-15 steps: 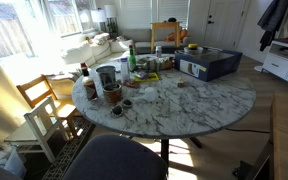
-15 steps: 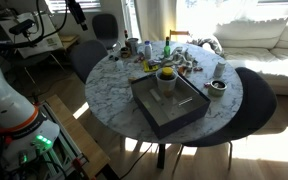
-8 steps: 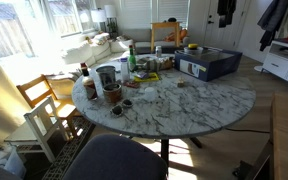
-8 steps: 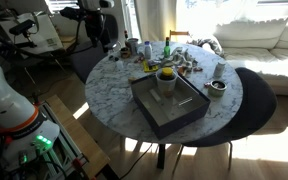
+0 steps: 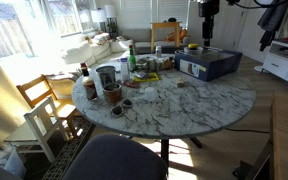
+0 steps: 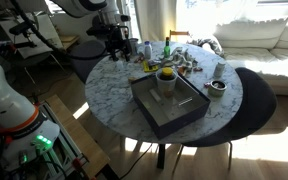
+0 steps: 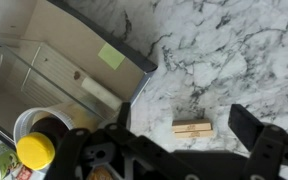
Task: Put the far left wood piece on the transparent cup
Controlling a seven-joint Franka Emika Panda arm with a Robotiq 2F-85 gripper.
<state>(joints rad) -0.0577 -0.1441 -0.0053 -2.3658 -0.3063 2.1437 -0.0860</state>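
Note:
A small light wood piece [image 7: 192, 127] lies flat on the marble table [image 7: 224, 50] in the wrist view, just beside the corner of a dark open box [image 7: 74, 45]. My gripper [image 7: 190, 138] is open and empty, hanging above the table with the wood piece between its two fingers. It shows high over the table in both exterior views [image 5: 206, 34] [image 6: 118, 44]. A clear cup [image 7: 32, 124] stands inside the box with a yellow object [image 7: 36, 151] in it; this cup also appears in an exterior view [image 6: 166, 82].
The round marble table [image 5: 184, 105] carries the dark box [image 5: 207, 65] and a cluster of bottles, cans and cups [image 5: 109, 80] at one side. Chairs [image 5: 46, 105] stand around it. A bowl [image 6: 216, 88] sits near the edge.
The arm has swung into one exterior view and come over the table beside the dark box. The objects on the table have not moved.

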